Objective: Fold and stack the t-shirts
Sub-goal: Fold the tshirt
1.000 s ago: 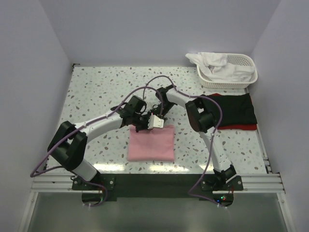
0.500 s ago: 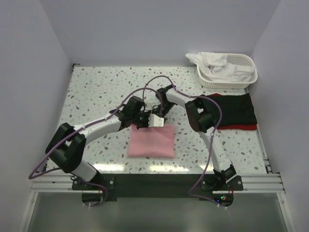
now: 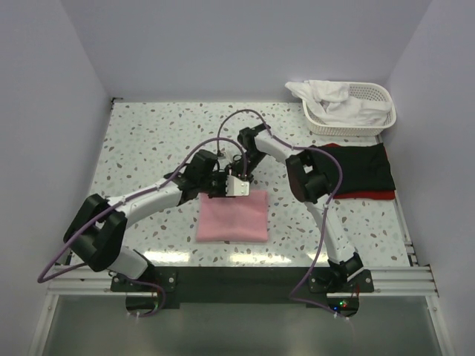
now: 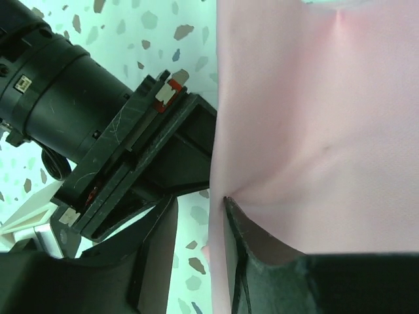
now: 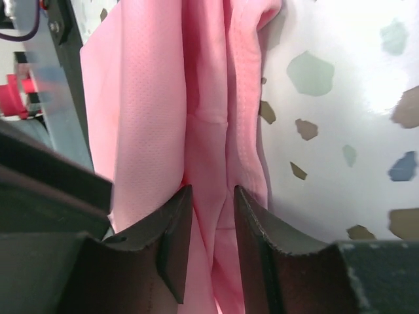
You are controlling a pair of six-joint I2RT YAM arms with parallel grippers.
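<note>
The light pink t-shirt (image 3: 231, 216) lies folded into a flat rectangle at the table's middle. Both grippers sit side by side at its far edge. My left gripper (image 3: 220, 188) has its jaws a little apart. The shirt's edge (image 4: 219, 131) runs between them against one finger (image 4: 245, 242), and bare table shows beside the other. My right gripper (image 3: 243, 178) is a little open around a bunched ridge of pink cloth (image 5: 209, 131) that fills its jaws. A black t-shirt (image 3: 360, 167) lies folded on a red one (image 3: 364, 196) at the right.
A white lattice basket (image 3: 371, 119) holding a crumpled white t-shirt (image 3: 334, 100) stands at the far right corner. The speckled tabletop (image 3: 148, 141) is walled on three sides. The right arm's elbow (image 3: 308, 174) hangs close to the black shirt.
Both grippers and the pink shirt have shifted slightly toward the far side. The left arm has stretched out a little more.
</note>
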